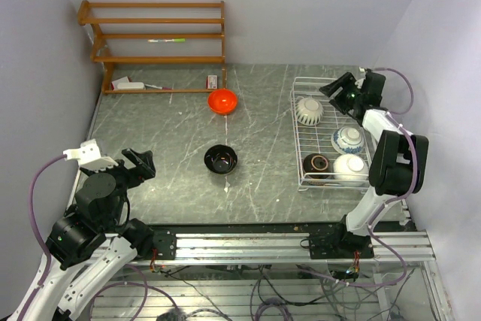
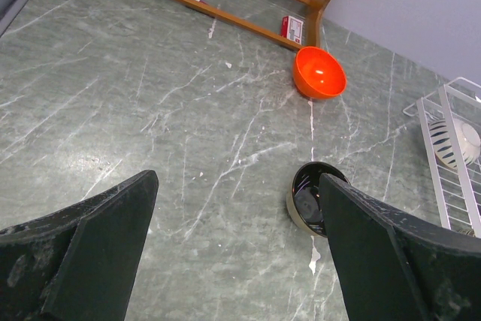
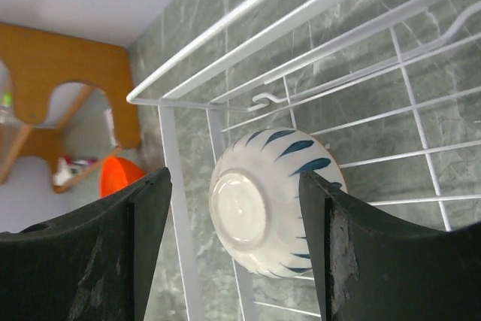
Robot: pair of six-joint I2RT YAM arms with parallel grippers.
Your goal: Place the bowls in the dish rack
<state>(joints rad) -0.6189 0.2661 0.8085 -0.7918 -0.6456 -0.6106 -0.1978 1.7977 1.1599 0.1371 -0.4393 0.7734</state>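
Top external view: glossy black bowl (image 1: 221, 159) sits upright on the surface (image 1: 165, 133) left of the dish rack (image 1: 297, 140). The left end effector (image 1: 141, 162), spread and empty, is nearer it than the right end effector (image 1: 337, 88), released over the rack's far end.

Smooth, faintly shiny stone look on the counter (image 1: 165, 125). White-coated metal wire for the dish rack (image 3: 173, 186). Glossy glaze on the orange bowl (image 1: 222, 101) and black bowl (image 1: 221, 159). Varnished wood for the shelf (image 1: 128, 35).

A robot lab cell: plain walls (image 1: 301, 5) enclose a marble-look table (image 1: 173, 125), aluminium rail (image 1: 248, 244), loose cables (image 1: 263, 291).
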